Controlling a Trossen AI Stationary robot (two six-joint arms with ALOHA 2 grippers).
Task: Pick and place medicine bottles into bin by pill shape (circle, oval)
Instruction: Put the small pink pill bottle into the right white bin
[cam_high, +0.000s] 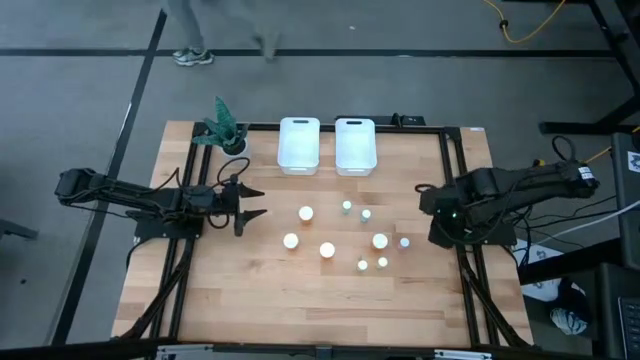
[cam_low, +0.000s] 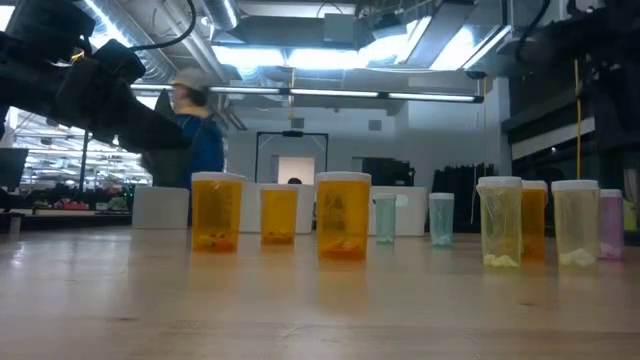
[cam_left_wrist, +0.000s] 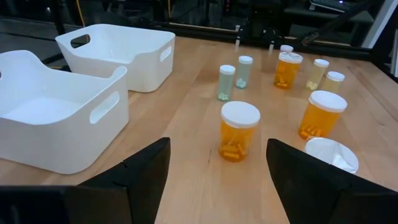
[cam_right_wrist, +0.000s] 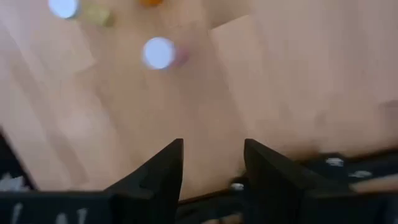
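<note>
Several medicine bottles with white caps stand upright on their bases in the middle of the wooden table. The larger ones are orange. The smaller ones are pale green, bluish or pink. My left gripper hangs level at the table's left, open, with its fingers toward the bottles. My right gripper is at the table's right, tipped down over bare wood beside the bottles, open with nothing between its fingers.
Two white bins stand side by side at the far edge, with a small potted plant to their left. A black frame runs round the work area. A person stands beyond the table.
</note>
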